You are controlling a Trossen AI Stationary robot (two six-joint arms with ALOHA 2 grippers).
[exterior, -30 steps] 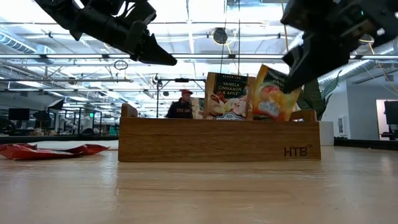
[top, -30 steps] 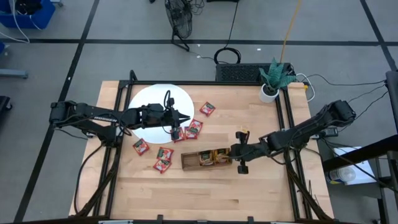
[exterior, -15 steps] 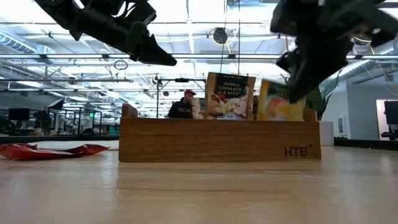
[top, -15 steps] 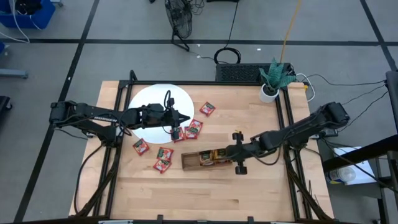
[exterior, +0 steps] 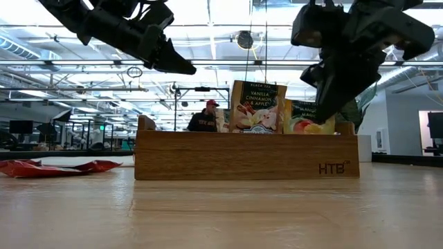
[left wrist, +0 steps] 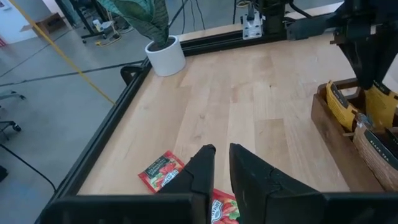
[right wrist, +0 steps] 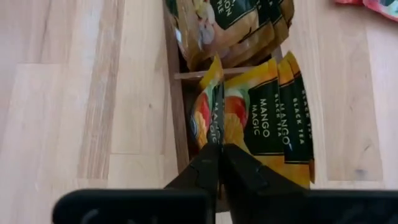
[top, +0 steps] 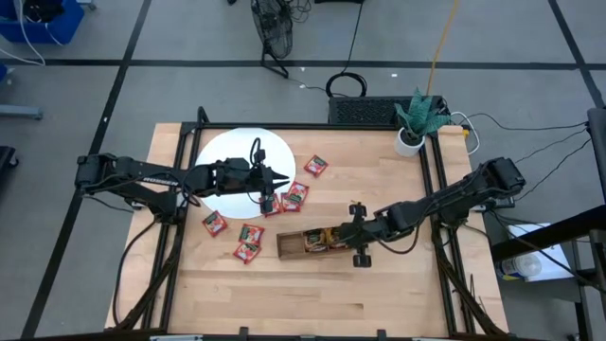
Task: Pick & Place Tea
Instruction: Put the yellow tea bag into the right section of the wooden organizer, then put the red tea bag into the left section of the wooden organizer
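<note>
Several red sachets (top: 248, 242) lie flat on the table (top: 312, 294) between the white disc (top: 237, 156) and the wooden tray (top: 312, 243); a potted plant (top: 414, 123) stands at the far right corner. Left gripper (top: 282, 179) hangs above the red sachets near the disc, fingers nearly together with a narrow gap between them, holding nothing. Right gripper (right wrist: 219, 163) is over the tray's end compartment, fingers clenched on the top edge of an orange-yellow sachet (right wrist: 208, 115) standing among others there. Low view alone shows the tray front stamped "HTB" and a person (exterior: 205, 119) far behind. Sachets read "VANILLA CINNAMON & APPLE" in the middle compartment; right wrist view reads "MANGO MAGIC BLACK TEA".
</note>
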